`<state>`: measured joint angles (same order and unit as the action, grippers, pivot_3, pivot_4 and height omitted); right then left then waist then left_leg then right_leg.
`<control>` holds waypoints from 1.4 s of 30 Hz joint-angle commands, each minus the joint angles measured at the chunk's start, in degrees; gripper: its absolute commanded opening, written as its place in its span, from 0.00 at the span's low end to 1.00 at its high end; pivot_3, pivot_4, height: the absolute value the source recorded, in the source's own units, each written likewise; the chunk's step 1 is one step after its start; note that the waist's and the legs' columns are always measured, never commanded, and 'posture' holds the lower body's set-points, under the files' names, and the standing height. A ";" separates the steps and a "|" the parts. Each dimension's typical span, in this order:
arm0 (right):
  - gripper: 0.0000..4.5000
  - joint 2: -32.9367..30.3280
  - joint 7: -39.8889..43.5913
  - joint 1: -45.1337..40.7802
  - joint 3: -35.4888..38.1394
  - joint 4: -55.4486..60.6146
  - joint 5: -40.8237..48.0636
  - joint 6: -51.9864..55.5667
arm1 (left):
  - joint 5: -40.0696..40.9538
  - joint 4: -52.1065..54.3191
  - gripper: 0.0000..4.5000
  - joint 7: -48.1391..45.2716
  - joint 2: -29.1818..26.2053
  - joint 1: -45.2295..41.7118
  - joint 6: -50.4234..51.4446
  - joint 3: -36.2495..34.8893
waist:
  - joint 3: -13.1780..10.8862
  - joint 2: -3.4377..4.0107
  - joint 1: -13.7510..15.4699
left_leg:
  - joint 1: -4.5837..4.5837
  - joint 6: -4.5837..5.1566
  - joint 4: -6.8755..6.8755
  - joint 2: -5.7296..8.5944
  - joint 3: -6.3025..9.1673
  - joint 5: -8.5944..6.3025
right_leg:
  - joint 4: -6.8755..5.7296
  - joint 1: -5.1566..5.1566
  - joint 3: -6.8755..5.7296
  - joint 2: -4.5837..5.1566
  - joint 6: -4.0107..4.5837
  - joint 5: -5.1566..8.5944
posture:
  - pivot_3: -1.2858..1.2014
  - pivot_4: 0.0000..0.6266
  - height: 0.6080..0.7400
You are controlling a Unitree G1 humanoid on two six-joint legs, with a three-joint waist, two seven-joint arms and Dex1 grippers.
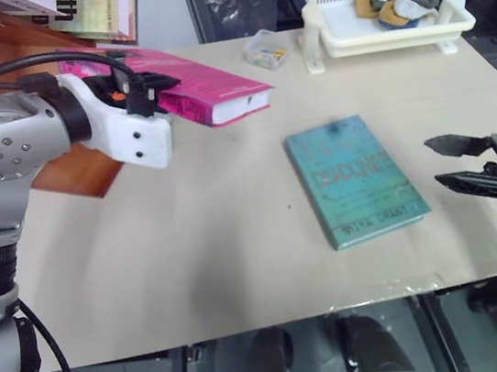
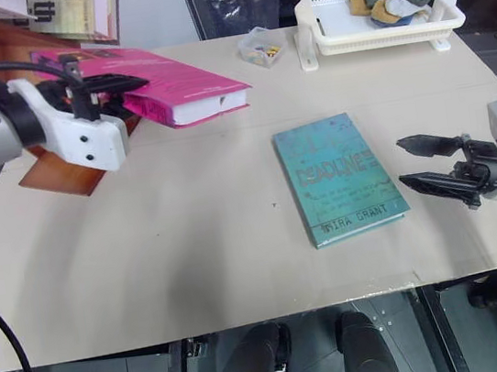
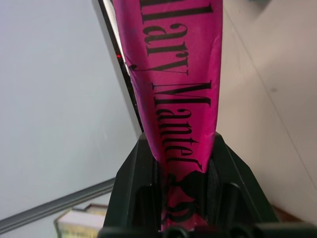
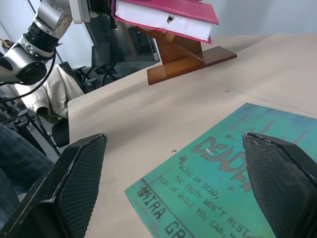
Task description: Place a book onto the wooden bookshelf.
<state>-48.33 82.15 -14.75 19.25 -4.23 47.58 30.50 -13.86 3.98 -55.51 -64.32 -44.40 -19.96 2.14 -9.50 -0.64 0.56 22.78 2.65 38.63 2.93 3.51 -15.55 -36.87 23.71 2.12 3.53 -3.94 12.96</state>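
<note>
Nearest to us, on the right, our right gripper (image 2: 421,162) hovers well above the tabletop (image 2: 193,249) with its jaws spread wide and nothing between them, pointing toward the teal book (image 2: 340,178). That book lies flat on the tabletop just beside the gripper, cover up. Farther back on the left, our left gripper (image 1: 146,85) has its jaws clamped on the spine end of the pink book (image 1: 202,86). We hold this book in the air, roughly level, above the tabletop and beside the reddish wooden bookshelf (image 2: 66,174), whose base stands at the left edge. At the far side sit a small clear box (image 1: 265,50) and a white basket (image 1: 386,14) holding a few odds and ends.
</note>
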 commanded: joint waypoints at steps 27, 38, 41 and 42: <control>1.00 0.46 5.12 -7.40 -3.14 -6.83 -4.26 -2.42 | 9.15 -8.98 0.20 -5.81 -16.27 23.94 -10.81 -29.78 | -0.16 0.26 -1.40 | -0.03 0.02 -0.03 -0.03 -0.04 -0.02 | -0.04 0.04 0.02 0.03 0.01 0.00 | 0.52 0.24 1.00; 1.00 1.24 4.66 -6.94 -3.14 -6.31 -4.62 -2.68 | 2.27 -26.04 0.20 5.96 -16.41 17.86 -22.99 -18.86 | -0.17 0.27 -1.31 | -0.02 0.03 -0.05 -0.01 -0.02 -0.03 | -0.06 0.05 0.00 0.09 0.01 0.00 | 0.52 0.24 1.00; 1.00 1.07 4.41 -6.38 -2.74 -5.88 -4.51 -2.59 | 0.05 -30.25 0.20 8.05 -16.93 14.19 -25.04 -15.08 | -0.17 0.27 -1.32 | -0.02 0.03 -0.05 0.00 -0.03 -0.03 | -0.08 0.06 0.01 0.09 0.01 0.00 | 0.52 0.24 1.00; 1.00 1.03 4.36 -6.22 -2.64 -5.80 -4.51 -2.61 | -0.60 -31.54 0.20 8.68 -17.07 12.88 -25.69 -13.93 | -0.17 0.27 -1.33 | -0.01 0.03 -0.05 0.01 -0.03 -0.03 | -0.09 0.06 0.02 0.08 0.01 0.00 | 0.52 0.24 1.00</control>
<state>-46.72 85.89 -21.15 15.12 -11.66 42.50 28.49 -13.57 -25.72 -49.06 -79.29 -29.19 -44.24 -12.04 -9.67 -0.36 -0.77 22.77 2.69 38.58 2.94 3.48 -15.59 -36.95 23.77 2.14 3.62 -3.93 12.96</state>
